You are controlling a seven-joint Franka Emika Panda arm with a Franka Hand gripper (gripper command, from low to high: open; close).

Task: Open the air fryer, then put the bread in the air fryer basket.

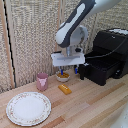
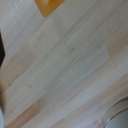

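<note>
A white robot arm (image 1: 75,30) with dark grey joint sections fills the upper centre. Its end effector (image 1: 69,71) is a flat white block with short dark, blue-tipped fingers (image 1: 76,70).

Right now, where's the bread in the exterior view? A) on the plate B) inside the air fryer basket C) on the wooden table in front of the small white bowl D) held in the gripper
C: the bread lies on the bare wooden table just in front of the small white bowl, clear of the plate and below the gripper.

The exterior view looks slightly down across the wooden table (image 1: 95,102) from its near edge. The wrist view faces straight down, close; both show the bread (image 1: 64,89).
</note>
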